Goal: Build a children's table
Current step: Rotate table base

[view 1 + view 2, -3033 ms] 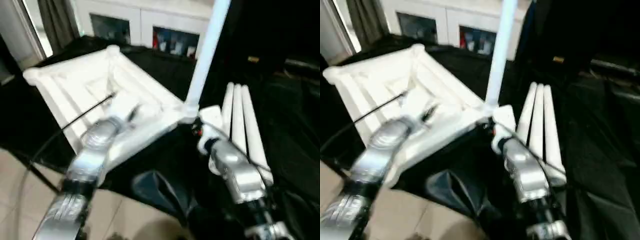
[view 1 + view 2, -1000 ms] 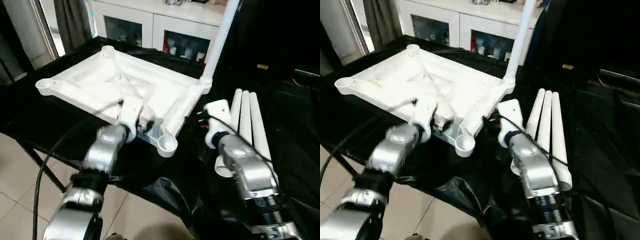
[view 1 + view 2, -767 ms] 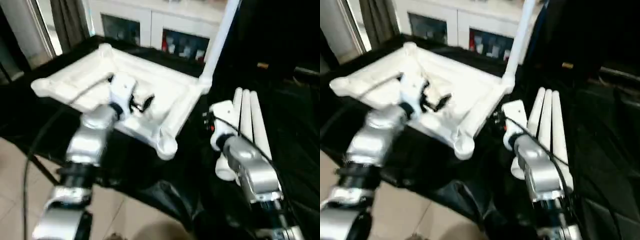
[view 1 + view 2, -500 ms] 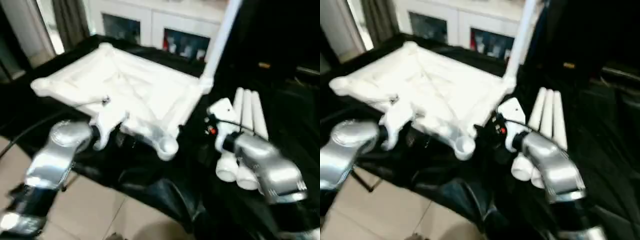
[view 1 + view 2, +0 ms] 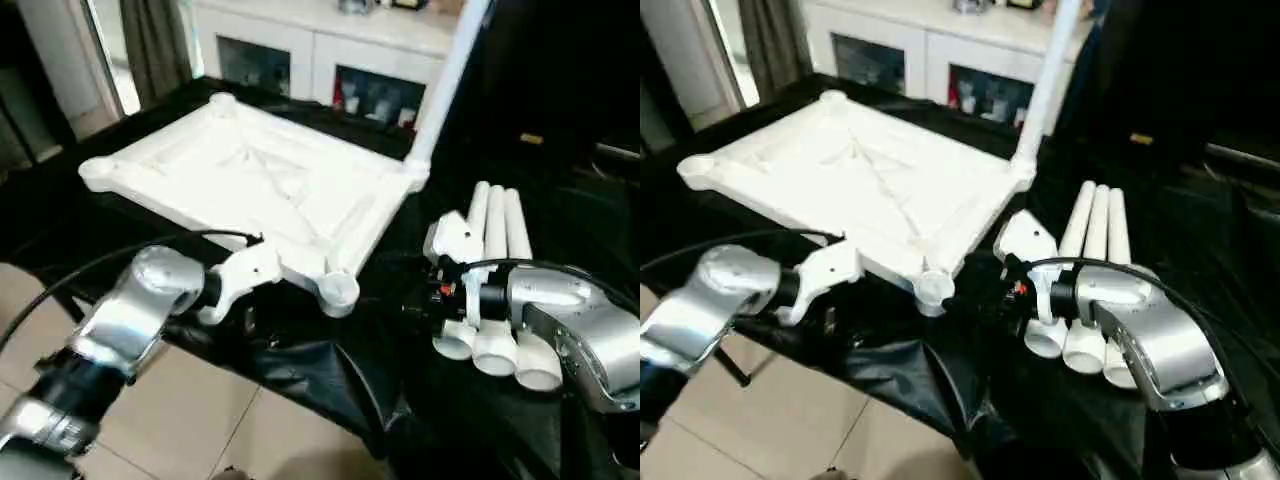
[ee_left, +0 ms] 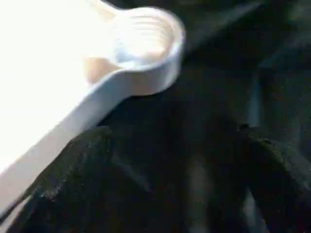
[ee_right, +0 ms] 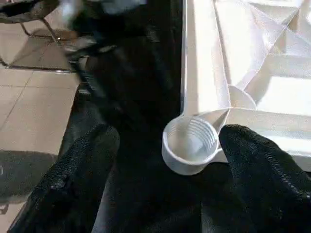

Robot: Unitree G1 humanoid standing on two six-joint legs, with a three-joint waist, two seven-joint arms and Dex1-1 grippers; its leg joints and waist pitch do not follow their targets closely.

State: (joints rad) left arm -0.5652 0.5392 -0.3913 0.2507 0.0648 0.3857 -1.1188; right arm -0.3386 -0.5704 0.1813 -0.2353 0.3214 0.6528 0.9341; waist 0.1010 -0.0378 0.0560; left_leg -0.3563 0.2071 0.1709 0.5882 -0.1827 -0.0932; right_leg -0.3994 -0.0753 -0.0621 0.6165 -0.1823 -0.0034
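The tabletop [image 5: 265, 185] is lying ribbed side up on the black-draped desk [image 5: 560, 250], toward its left half, with one leg [image 5: 445, 85] standing upright in the far right corner socket. Three loose legs [image 5: 495, 275] are lying side by side on the desk to the right of the top, their open ends facing the near edge. The head views are showing both silver forearms bent inward toward the near right corner socket [image 5: 338, 291], the left gripper [image 5: 250, 318] coming from the left along the near edge, the right gripper [image 5: 415, 305] from the right, just in front of the loose legs' ends. The right wrist view is showing what the head views are not: that socket's threaded inside, sitting between the two black fingers [image 7: 262, 165], which are standing wide apart and holding nothing. The left wrist view is showing the same socket from the other side, with the left gripper's fingers likewise spread apart and empty.
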